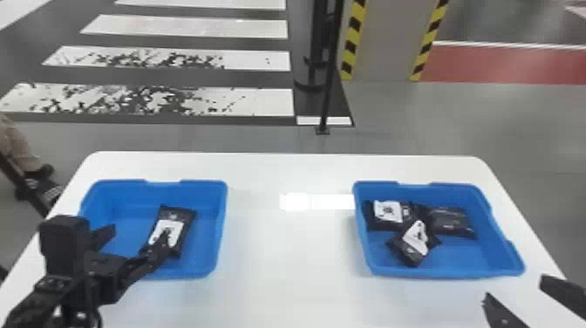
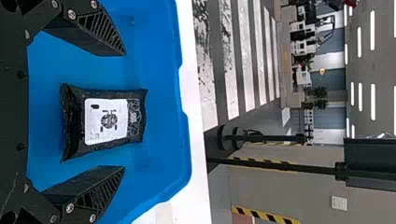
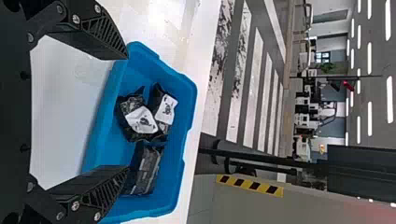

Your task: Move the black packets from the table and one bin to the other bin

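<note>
The left hand (image 1: 138,232) stands spread near a white-labelled black packet (image 2: 107,121) in one bin (image 1: 220,227), right hand (image 1: 515,288) spread too.

Left bin (image 1: 219,231) holds one packet (image 1: 178,216), right bin (image 1: 462,257) apparently three packets (image 1: 412,246).

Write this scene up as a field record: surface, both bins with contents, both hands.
surface: white table
left bin: one black packet, white label up
right bin: three black packets bunched together, white labels visible on two
left hand: open over the left bin, fingers spread either side of its packet, not closed on it
right hand: open, empty, on the near side of the right bin
</note>
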Robot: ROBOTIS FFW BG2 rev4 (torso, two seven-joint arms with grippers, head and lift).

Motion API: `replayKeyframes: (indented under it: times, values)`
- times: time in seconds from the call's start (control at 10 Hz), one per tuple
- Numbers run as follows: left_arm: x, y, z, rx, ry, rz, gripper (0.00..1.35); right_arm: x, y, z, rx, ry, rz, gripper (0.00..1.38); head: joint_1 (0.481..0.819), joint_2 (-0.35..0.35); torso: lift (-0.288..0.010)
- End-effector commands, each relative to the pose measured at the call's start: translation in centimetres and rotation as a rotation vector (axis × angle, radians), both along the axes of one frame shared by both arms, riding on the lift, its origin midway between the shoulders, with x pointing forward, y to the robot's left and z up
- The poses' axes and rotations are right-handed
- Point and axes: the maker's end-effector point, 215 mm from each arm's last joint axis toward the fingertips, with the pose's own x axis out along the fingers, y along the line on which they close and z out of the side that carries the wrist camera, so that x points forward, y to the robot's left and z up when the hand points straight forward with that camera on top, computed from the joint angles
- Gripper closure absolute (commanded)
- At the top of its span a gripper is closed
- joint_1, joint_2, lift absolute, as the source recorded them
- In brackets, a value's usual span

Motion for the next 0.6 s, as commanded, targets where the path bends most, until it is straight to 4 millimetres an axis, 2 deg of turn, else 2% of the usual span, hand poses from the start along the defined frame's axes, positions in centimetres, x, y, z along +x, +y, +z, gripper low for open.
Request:
replayKeyframes:
  times: [0.0, 0.2, 0.5]
  values:
    - [0.7, -0.2, -1.5, -0.006, 0.041, -0.003, 0.17, -0.8, -0.7, -1.4, 0.001, 0.039, -0.014, 0.2, 0.695, -0.042, -0.11]
    - [1.6, -0.8, -2.8, -0.005, 0.076, -0.014, 0.17, -0.8, -1.1, -2.1, -0.001, 0.049, -0.017, 0.2, 0.695, -0.059, -0.11]
    - [2.7, -3.1, -4.2, -0.02, 0.164, -0.07, 0.17, -0.5, -1.2, -2.6, 0.01, 0.051, -0.013, 0.2, 0.695, -0.081, -0.11]
